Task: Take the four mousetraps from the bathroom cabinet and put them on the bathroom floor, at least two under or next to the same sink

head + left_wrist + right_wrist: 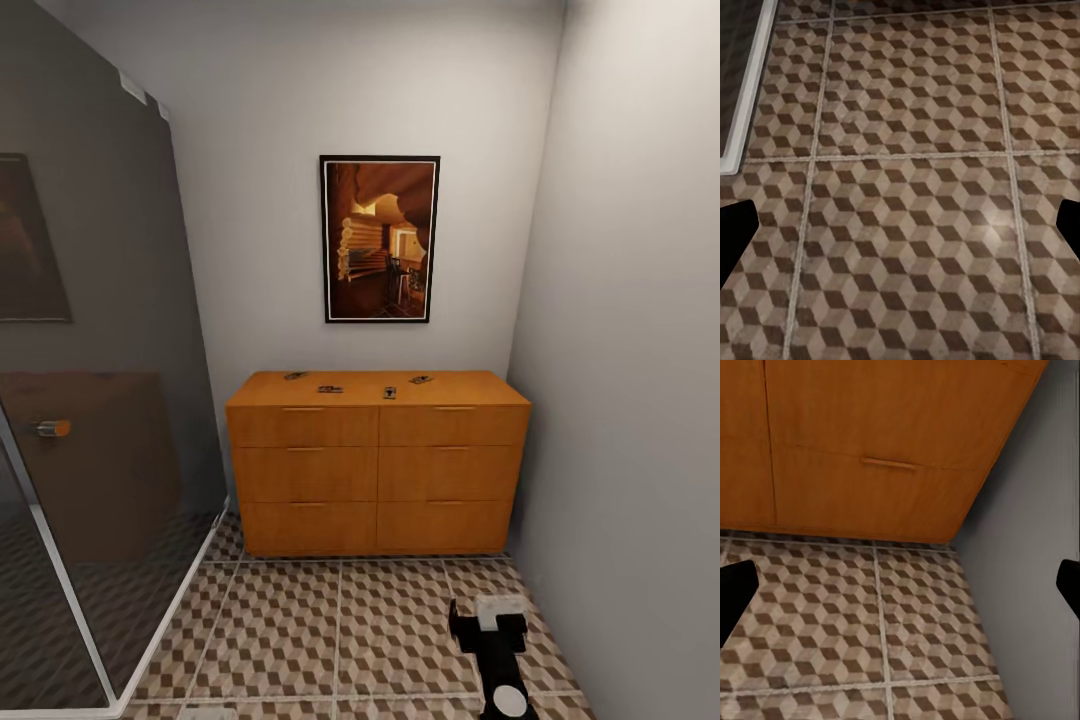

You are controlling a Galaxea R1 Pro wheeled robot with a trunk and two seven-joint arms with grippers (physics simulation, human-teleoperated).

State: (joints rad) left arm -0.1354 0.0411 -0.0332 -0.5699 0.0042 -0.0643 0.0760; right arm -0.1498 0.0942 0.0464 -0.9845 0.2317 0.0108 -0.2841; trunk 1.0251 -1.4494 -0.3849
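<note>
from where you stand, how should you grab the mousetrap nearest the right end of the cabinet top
Grip the mousetrap across its wooden board's edges, coming straight down from above: it lies flat on the cabinet top, so a side approach has little to catch. The right gripper hangs low over the bathroom floor, likely too far away yet.

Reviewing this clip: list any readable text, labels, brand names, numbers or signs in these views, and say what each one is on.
No readable text in any view.
Framed picture on the white wall: an orange-brown image, no lettering.
Low orange-brown wooden cabinet: plain drawer fronts, no labels.
Four small brown wooden mousetraps on its top: too small to show any marking.
Cube-patterned floor tiles: pattern only.
</note>
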